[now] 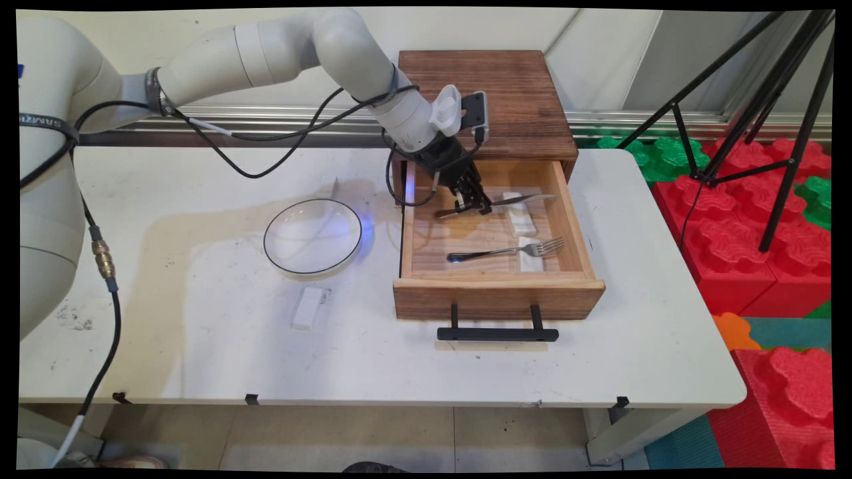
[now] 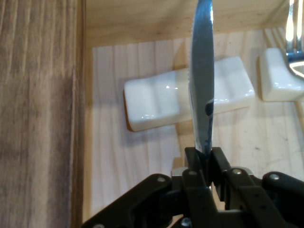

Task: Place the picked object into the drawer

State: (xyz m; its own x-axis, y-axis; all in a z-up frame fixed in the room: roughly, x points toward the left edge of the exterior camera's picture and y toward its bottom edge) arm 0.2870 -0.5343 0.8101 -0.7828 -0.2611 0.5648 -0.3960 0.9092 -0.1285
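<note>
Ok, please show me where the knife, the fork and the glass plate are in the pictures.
knife [image 2: 202, 71]: hand view, middle of the blade, above the white rest.
fork [image 1: 509, 251]: main view, middle of the handle, in the drawer.
glass plate [image 1: 274, 229]: main view, left rim, on the table.

No legible text, label or number except the lettering on the robot arm's black strap

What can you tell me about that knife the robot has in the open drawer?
The knife is a shiny metal table knife with a serrated edge near its tip. The gripper is shut on it, its fingers pinching the flat of the metal. The blade stretches out above a white ceramic rest on the floor of the wooden drawer, beyond the fork. Whether blade and rest touch, I cannot tell.
</note>
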